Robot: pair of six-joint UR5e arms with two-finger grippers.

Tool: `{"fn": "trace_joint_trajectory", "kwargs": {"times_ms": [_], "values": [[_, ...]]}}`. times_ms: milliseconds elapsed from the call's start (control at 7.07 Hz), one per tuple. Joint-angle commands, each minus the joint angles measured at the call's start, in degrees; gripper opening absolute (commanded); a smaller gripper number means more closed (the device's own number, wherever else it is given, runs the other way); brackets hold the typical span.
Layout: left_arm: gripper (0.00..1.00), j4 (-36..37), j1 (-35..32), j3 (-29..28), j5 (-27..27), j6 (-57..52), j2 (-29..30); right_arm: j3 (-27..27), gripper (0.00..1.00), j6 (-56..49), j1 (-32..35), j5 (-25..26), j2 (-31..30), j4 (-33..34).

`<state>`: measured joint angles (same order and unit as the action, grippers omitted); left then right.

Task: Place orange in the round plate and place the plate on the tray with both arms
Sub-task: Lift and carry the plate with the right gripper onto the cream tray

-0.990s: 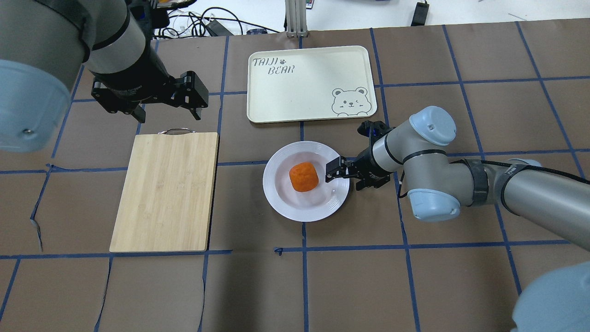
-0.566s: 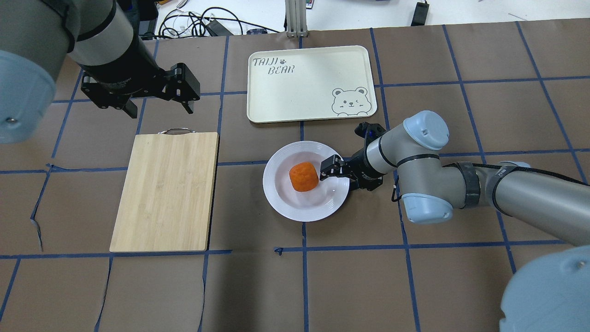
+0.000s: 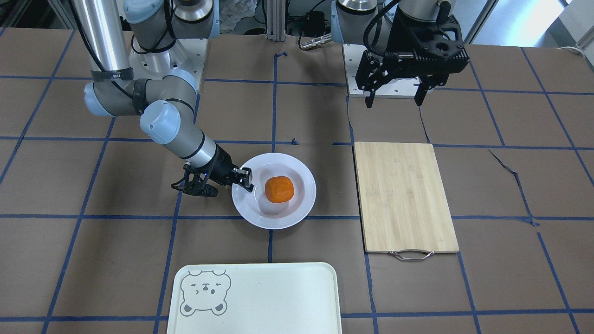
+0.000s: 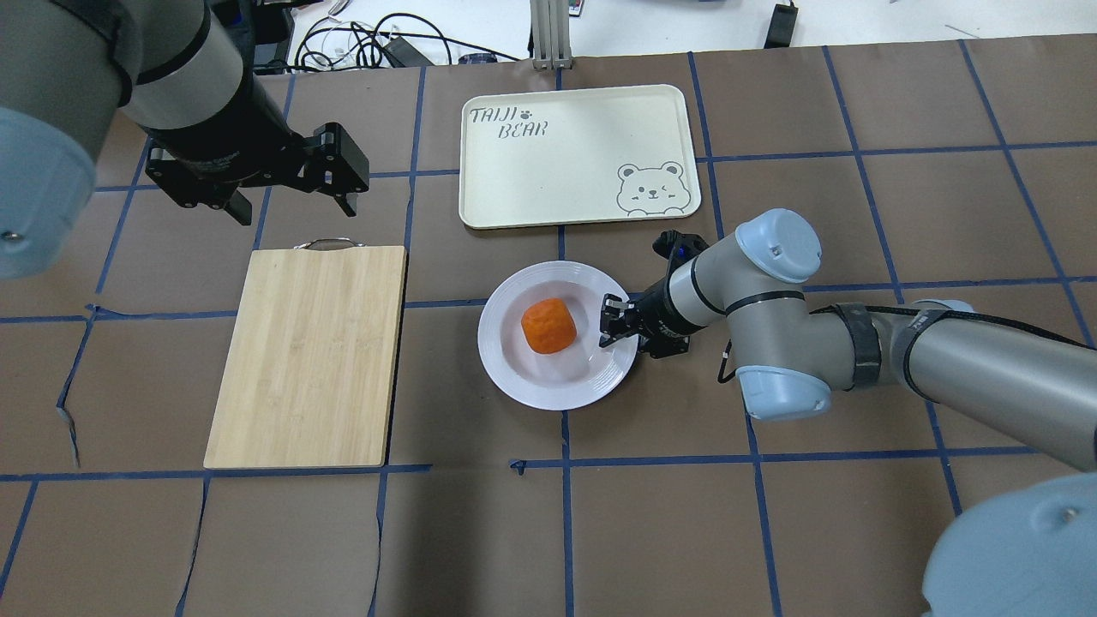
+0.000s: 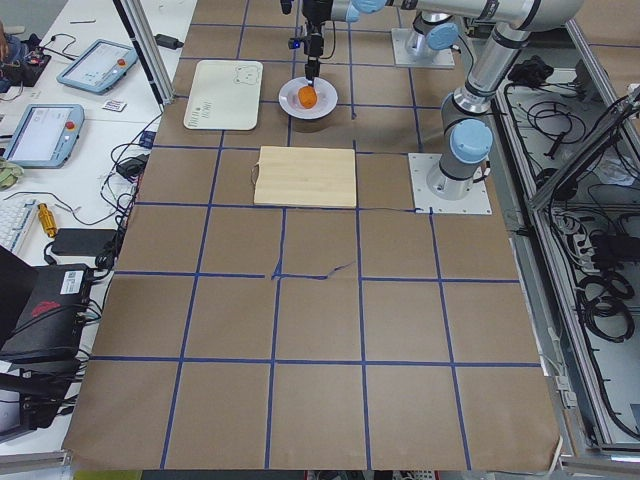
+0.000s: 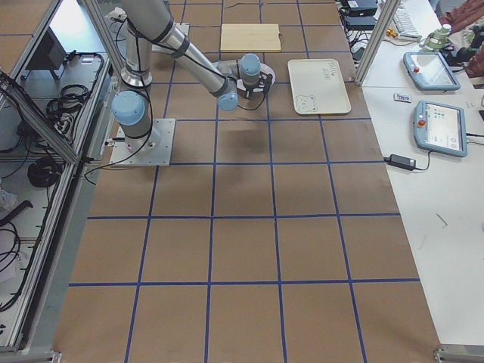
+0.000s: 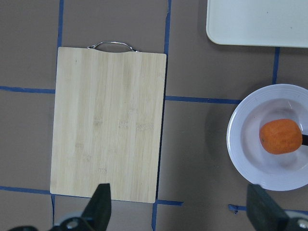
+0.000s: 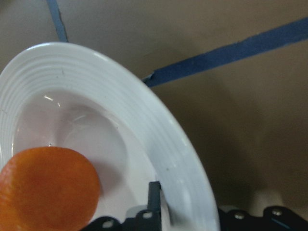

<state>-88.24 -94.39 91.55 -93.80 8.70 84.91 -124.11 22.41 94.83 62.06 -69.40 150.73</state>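
Overhead exterior shows right fingers (image 4: 610, 305) straddling the round plate (image 4: 548, 396) rim.

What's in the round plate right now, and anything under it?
The orange sits in the round plate, centred. One finger of the right gripper reaches over the rim; whatever lies under the plate is hidden.

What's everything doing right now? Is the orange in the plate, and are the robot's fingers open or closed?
tray: empty.
round plate: lying flat near the tray, not on it.
orange: sitting in the round plate's middle.
cutting board: lying flat, nothing on it.
left gripper: fingers open, holding nothing.
right gripper: fingers either side of the round plate's rim; gripping or not, cannot tell.
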Motion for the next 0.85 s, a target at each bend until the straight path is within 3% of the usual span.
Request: {"fn": "trace_joint_trajectory", "kwargs": {"times_ms": [0, 424, 707], "values": [[1.0, -0.09, 0.0, -0.67, -0.16, 0.08, 0.16, 4.19, 0.14, -1.22, -0.16, 3.76, -1.6, -2.52], [1.0, -0.35, 0.7, -4.79, -0.24, 1.49, 3.14, 10.97, 0.13, -4.3, -2.61, 3.07, -2.85, -6.75], [1.0, -2.63, 0.61, -4.29, -0.42, 1.14, 1.49, 17.71, 0.13, -3.52, -4.9, -1.92, 0.9, -6.33]]}}
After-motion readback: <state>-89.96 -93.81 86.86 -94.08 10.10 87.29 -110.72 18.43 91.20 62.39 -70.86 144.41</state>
